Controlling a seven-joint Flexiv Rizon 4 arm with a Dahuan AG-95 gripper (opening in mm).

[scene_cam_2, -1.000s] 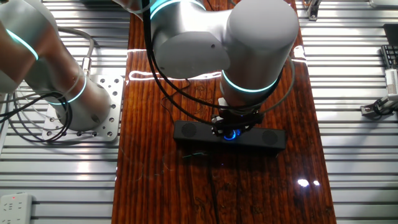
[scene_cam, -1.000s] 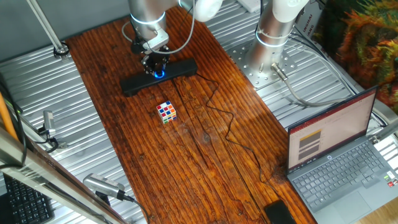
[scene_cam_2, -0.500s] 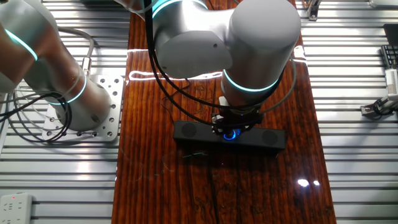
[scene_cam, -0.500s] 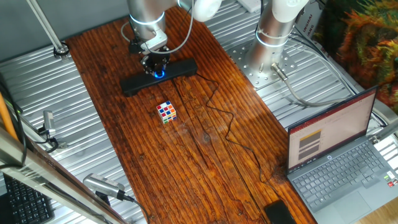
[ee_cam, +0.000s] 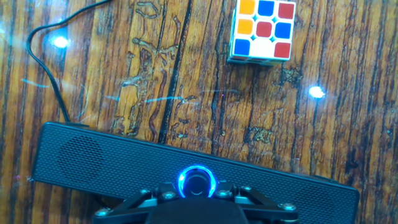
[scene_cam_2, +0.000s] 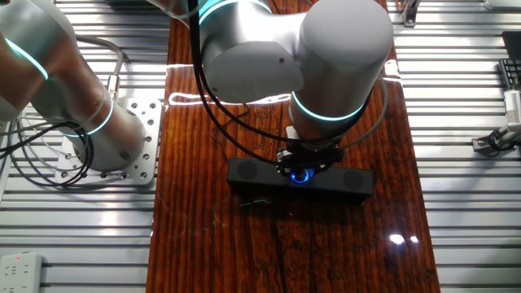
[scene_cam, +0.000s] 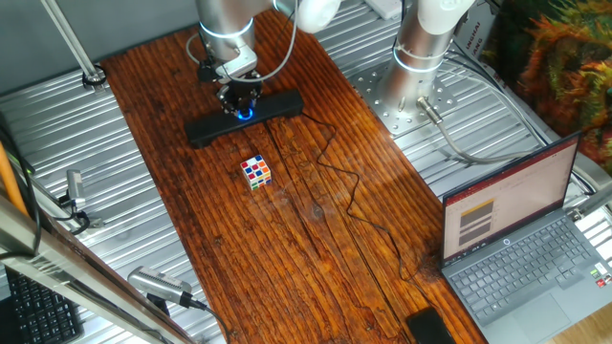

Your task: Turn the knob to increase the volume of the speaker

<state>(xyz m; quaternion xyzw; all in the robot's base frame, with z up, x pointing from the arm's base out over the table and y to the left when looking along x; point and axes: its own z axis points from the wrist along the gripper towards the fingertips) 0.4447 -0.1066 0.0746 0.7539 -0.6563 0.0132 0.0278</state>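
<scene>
The speaker (scene_cam: 206,129) (scene_cam_2: 354,181) (ee_cam: 81,162) is a long black bar lying across the far part of the wooden table. Its knob (scene_cam: 246,114) (scene_cam_2: 301,176) (ee_cam: 198,182) sits at the bar's middle, ringed by a blue glow. My gripper (scene_cam: 243,107) (scene_cam_2: 301,169) (ee_cam: 198,188) points straight down on the knob. In the hand view its fingers (ee_cam: 163,195) stand close on both sides of the knob, shut on it. A thin black cable (scene_cam: 335,172) (ee_cam: 43,68) runs from the speaker over the table.
A multicoloured puzzle cube (scene_cam: 255,171) (ee_cam: 262,30) lies a little in front of the speaker. An open laptop (scene_cam: 516,239) stands at the right, beside a second arm's base (scene_cam: 421,48). A black object (scene_cam: 430,327) lies at the table's near edge.
The wrist and gripper have twisted a little on the knob since a second ago. The speaker and cube have not moved.
</scene>
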